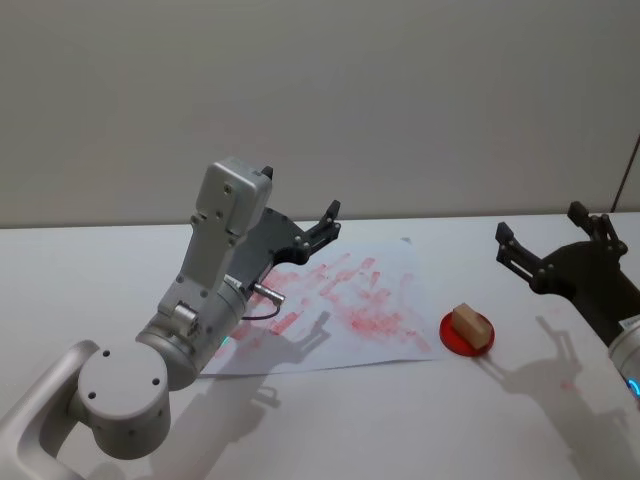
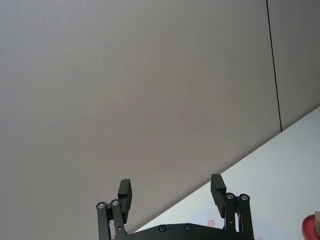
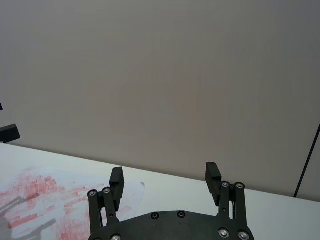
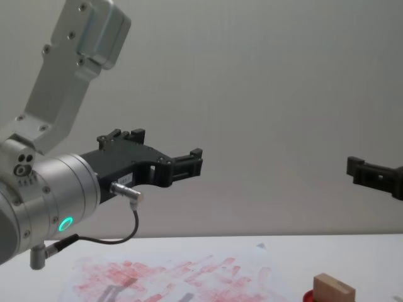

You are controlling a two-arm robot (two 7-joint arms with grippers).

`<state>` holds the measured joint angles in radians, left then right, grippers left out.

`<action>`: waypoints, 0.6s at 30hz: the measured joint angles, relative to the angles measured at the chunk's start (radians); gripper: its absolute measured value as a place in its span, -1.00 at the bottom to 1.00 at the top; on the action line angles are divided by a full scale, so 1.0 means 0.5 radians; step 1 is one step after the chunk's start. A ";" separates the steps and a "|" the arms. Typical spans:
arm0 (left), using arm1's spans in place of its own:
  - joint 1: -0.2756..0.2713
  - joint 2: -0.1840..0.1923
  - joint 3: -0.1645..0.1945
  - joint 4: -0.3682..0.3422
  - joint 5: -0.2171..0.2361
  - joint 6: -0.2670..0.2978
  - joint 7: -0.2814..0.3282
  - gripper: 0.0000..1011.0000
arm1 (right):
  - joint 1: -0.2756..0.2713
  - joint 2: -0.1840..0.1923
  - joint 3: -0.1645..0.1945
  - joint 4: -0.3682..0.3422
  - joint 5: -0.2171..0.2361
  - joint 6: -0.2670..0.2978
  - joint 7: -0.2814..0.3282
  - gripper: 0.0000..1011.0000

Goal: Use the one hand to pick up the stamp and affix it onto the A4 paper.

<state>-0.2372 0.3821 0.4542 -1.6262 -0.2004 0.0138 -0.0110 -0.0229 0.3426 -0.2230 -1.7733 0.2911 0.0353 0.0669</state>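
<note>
1. Watching the left gripper hanging in the air above the A4 paper, pointing forward toward the wall, clear of the sheet.
2. Catching its jaws standing spread wide in the left wrist view, gripping nothing at all.
3. Noticing a small label on that gripper's black body in the chest view, too tiny for reading.
4. Finding the right gripper hovering over the right side of the surface, well apart from the paper.
5. Seeing its fingers parted too, empty, aimed at the wall.
6. Spotting the stamp, a pale wooden block, sitting on the round red ink pad, just beside the paper's near right corner and between the sheet and the right gripper.
7. Getting the same block from the side in the chest view, resting on the pad, no gripper touching it.
8. Taking in the paper lying flat, smeared all over with red rectangular prints.
</note>
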 joint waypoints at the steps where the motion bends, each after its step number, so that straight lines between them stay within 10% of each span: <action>1: 0.000 0.000 0.000 0.000 0.000 0.000 0.000 0.98 | -0.005 0.003 0.001 -0.005 0.002 0.001 -0.001 0.98; 18: 0.000 0.000 0.000 0.000 0.000 0.000 0.000 0.98 | -0.191 0.114 0.037 -0.140 0.114 0.184 -0.027 0.98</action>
<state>-0.2372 0.3821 0.4542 -1.6262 -0.2004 0.0139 -0.0109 -0.1185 0.3998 -0.2043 -1.8434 0.3482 0.1271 0.0535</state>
